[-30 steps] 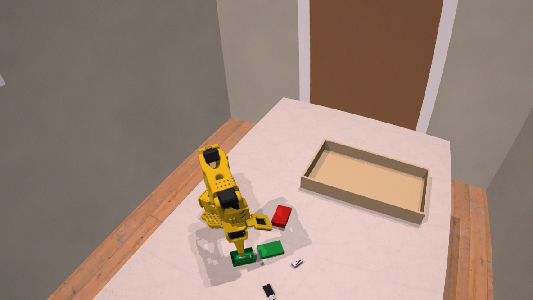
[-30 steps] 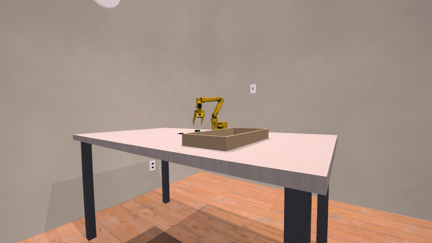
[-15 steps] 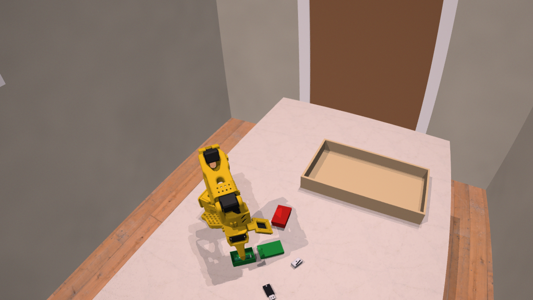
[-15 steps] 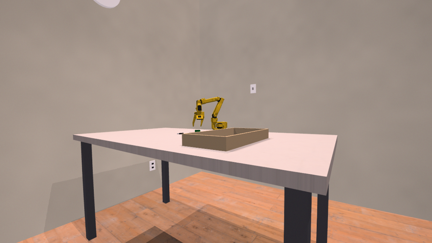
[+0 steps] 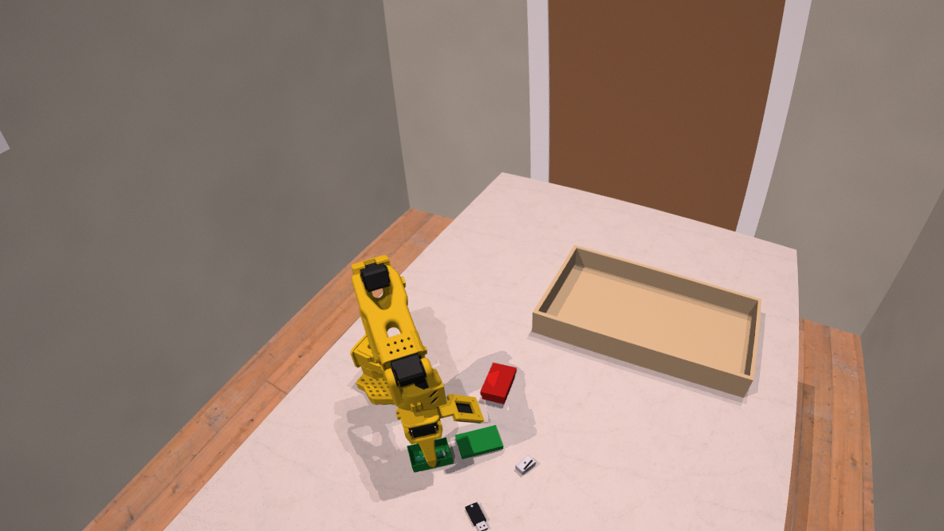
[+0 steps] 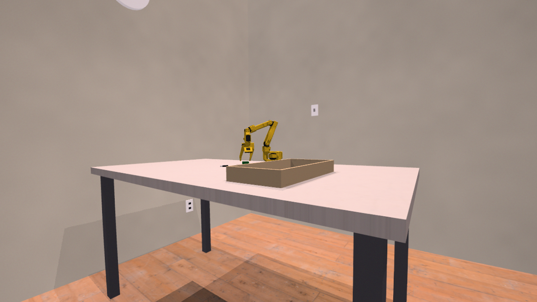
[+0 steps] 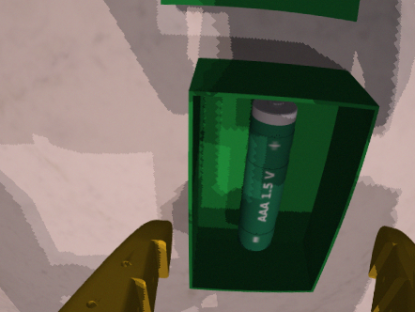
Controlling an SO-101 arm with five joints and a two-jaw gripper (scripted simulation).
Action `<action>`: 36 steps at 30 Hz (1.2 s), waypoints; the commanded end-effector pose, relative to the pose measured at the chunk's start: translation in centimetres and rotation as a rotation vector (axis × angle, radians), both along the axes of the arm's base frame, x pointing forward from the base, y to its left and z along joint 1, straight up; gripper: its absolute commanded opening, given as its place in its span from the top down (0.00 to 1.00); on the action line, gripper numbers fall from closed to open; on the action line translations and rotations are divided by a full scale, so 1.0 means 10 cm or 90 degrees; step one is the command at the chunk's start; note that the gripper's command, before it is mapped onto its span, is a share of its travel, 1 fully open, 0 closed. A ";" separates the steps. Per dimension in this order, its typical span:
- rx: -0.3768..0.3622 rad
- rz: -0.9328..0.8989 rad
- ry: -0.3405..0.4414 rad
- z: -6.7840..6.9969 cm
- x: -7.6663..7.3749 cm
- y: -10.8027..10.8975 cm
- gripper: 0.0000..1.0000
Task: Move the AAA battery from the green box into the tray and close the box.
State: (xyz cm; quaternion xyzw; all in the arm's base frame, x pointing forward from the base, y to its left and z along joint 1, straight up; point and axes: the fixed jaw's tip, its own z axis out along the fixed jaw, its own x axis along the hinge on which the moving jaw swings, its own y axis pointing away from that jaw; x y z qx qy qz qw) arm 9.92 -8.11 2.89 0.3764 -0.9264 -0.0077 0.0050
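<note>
1. Two fingers of the end effector are standing spread apart, gripping nothing and pointing down over the green box.
2. The green box is sitting open side up on the table. In the wrist view, the fingers are showing on either side of its outline, towards one end.
3. The AAA battery is lying on its side within the green box, running along its length, its silver end near the short wall facing the lid.
4. The green lid is resting off the box, just beside that short wall.
5. The yellow arm is arching above the table.
6. A red box is lying near the green lid.
7. A small white object with a dark mark is lying on the lid's other side, and a black USB stick is lying farther out.
8. The tan tray is standing well apart from the green box, holding nothing.
</note>
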 end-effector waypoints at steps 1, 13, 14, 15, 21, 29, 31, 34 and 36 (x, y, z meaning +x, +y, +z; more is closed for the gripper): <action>-0.007 -0.001 -0.010 -0.04 0.01 -0.02 0.71; -0.007 -0.001 -0.010 -0.12 0.00 -0.01 0.71; -0.007 -0.001 -0.010 -0.12 0.00 -0.01 0.71; -0.007 -0.001 -0.010 -0.13 0.00 -0.01 0.71; -0.007 -0.001 -0.010 -0.13 0.00 -0.01 0.71; -0.007 -0.001 -0.010 -0.13 0.00 -0.01 0.71; -0.007 -0.001 -0.010 -0.13 0.00 -0.01 0.71; -0.007 -0.001 -0.010 -0.13 0.00 -0.01 0.71; -0.007 -0.001 -0.010 -0.13 0.00 -0.01 0.71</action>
